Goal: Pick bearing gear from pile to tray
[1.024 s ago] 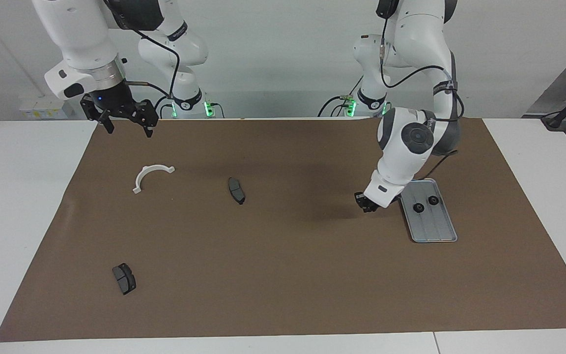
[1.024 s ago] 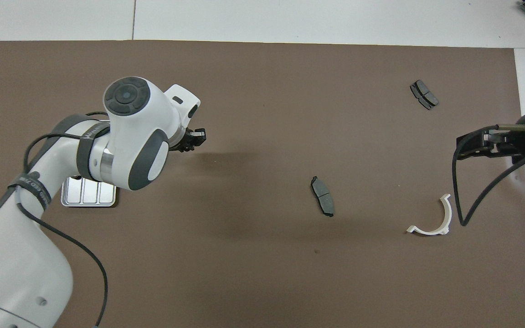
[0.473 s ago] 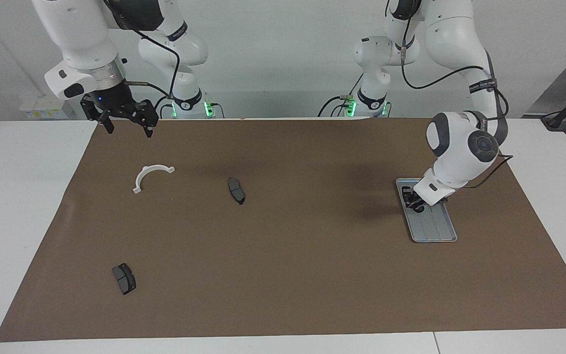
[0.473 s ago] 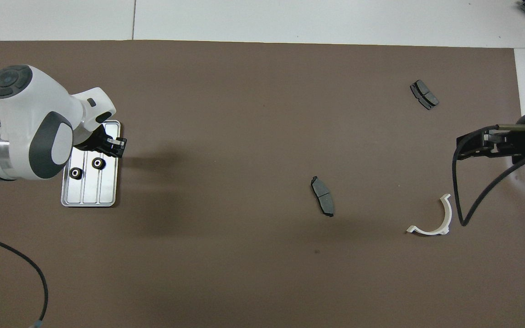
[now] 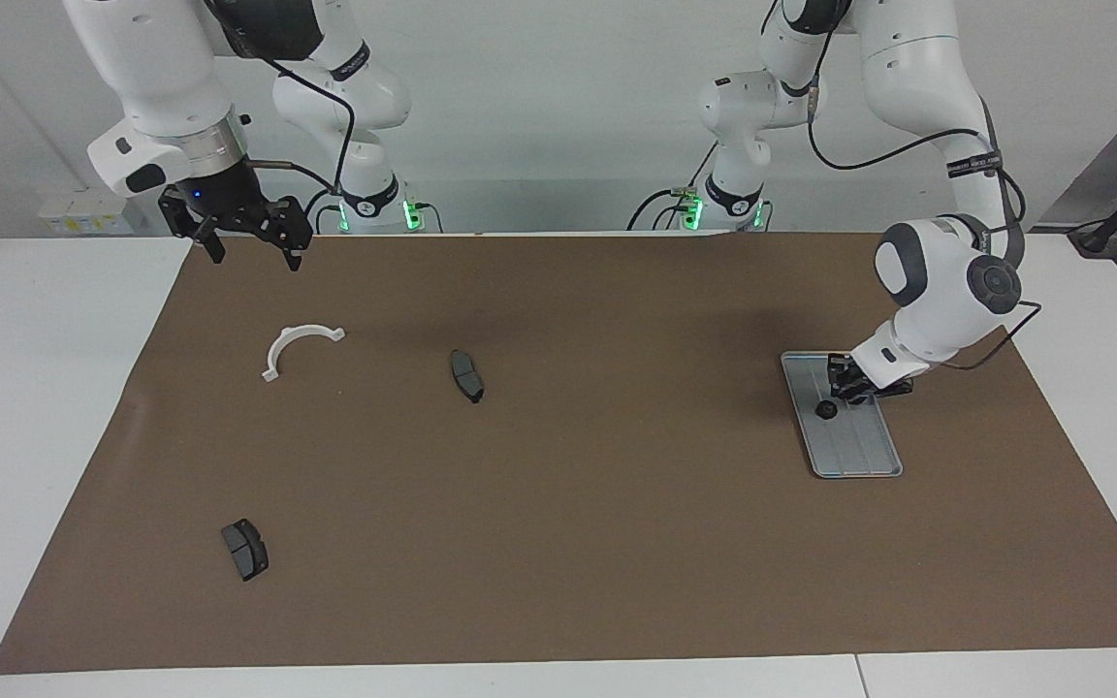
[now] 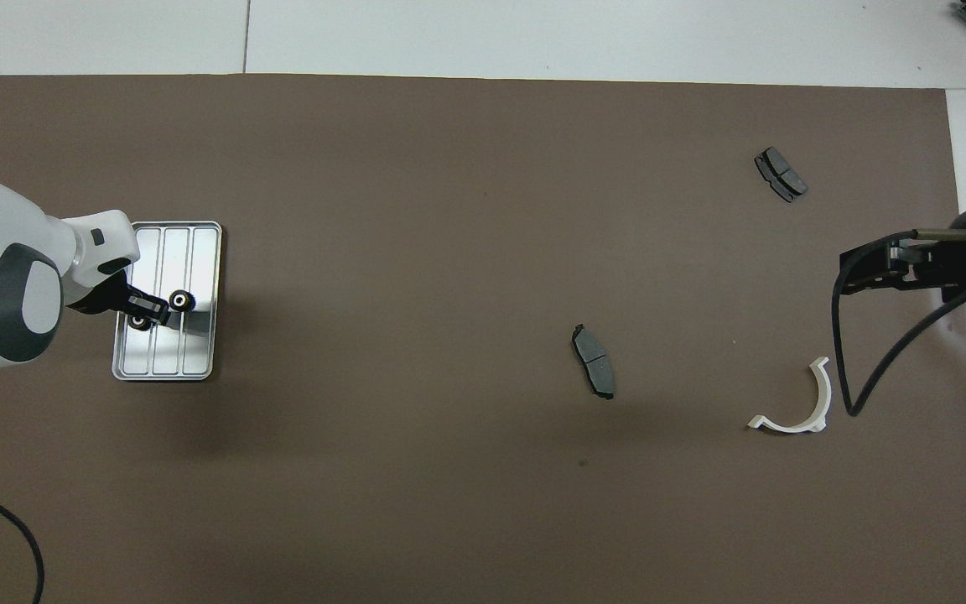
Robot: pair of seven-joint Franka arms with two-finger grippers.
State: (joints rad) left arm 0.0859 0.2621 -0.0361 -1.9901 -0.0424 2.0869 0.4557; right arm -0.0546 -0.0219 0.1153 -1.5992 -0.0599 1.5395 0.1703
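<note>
One gear [image 6: 181,300] visible in tray [image 6: 198,252], another half-hidden by closed left gripper [image 6: 141,312], right gripper [image 5: 246,236] spread.

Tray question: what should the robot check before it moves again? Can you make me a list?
1. Left tool is over the tray: ok.
2. Left tool is shut: ok.
3. A gear is pinched in the left tool: cannot tell, its tips hide that.
4. A gear lies flat in the tray with bare tray beside it: ok.
5. Right tool is open and waits in the air at the right arm's end, out of the way: ok.
6. No loose gear shows on the mat, only two pads and a bracket: ok.
</note>
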